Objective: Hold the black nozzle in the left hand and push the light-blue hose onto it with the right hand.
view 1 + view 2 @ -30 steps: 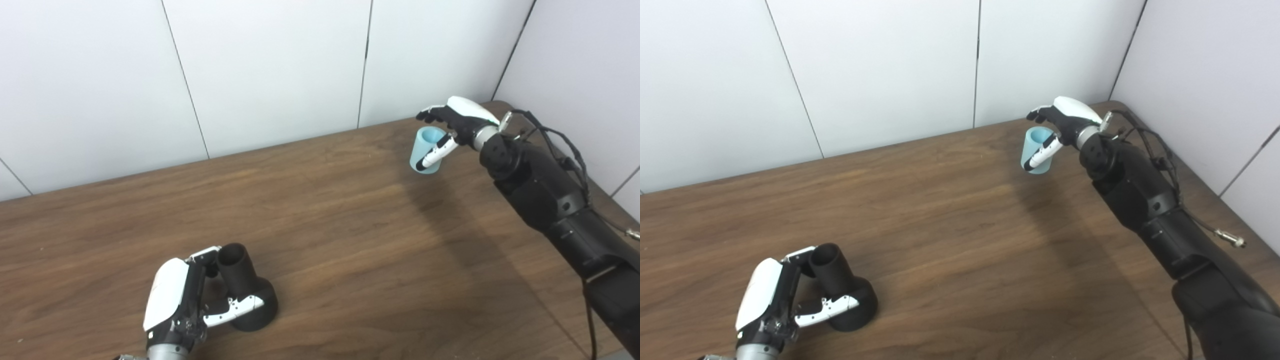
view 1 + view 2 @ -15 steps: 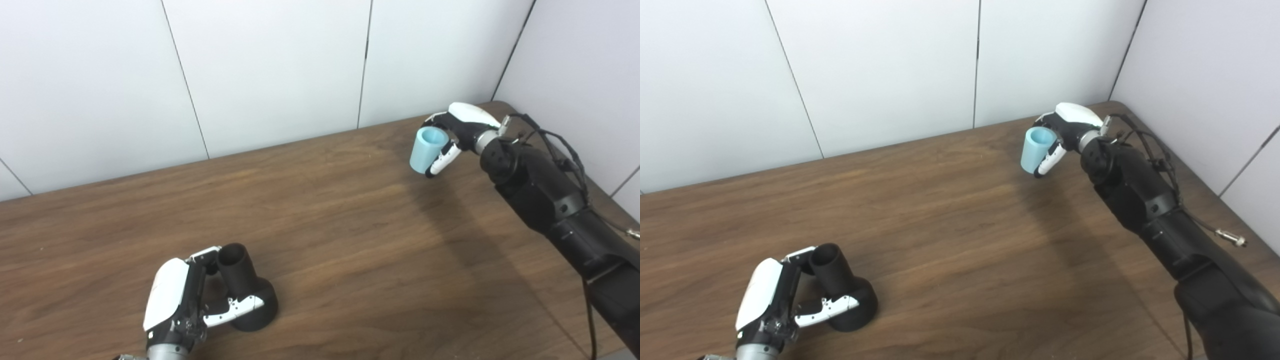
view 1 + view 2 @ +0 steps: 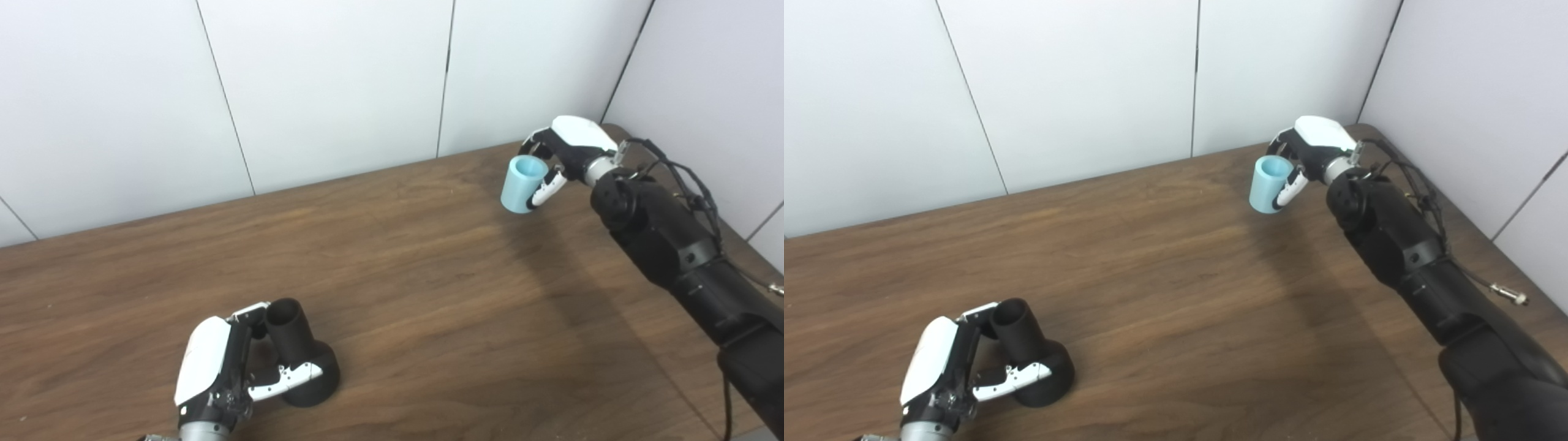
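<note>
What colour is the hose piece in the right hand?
Light blue hose, plain, no pattern; clearest in the left eye view.

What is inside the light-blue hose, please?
The light-blue hose shows an open top with only its blue inner wall visible; deeper down is hidden. The right hand wraps its far side.

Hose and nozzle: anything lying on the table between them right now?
Nothing. Both eye views show only bare wood table between the hose in the right hand and the nozzle in the left hand.

left hand (image 3: 214, 373) curled, right hand (image 3: 566, 150) seemingly clenched
</note>
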Robot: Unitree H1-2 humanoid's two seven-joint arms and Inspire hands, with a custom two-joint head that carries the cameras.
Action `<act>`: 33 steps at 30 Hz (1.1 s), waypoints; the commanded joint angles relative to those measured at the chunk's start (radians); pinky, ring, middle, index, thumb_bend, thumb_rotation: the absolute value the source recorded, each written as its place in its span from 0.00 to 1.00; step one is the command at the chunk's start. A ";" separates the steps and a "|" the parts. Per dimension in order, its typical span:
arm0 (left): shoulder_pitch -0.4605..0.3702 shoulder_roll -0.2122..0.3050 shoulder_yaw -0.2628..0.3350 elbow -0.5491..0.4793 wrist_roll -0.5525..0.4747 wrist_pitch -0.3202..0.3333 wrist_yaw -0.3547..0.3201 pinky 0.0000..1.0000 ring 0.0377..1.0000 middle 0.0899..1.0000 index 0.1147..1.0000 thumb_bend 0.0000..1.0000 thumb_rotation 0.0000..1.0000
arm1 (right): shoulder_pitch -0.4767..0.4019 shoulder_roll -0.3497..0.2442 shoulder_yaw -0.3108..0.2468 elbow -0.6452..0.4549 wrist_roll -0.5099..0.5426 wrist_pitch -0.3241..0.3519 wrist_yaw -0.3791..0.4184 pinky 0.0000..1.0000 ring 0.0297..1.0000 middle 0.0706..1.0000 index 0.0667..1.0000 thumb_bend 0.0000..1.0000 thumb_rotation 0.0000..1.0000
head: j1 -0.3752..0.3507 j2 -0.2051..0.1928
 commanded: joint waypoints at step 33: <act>0.024 0.007 -0.016 0.012 0.046 0.014 -0.015 0.71 0.60 0.35 0.45 0.52 0.00 | -0.045 -0.028 -0.023 0.025 -0.042 -0.092 -0.092 0.17 0.21 0.43 0.45 0.53 0.00 | 0.027 0.015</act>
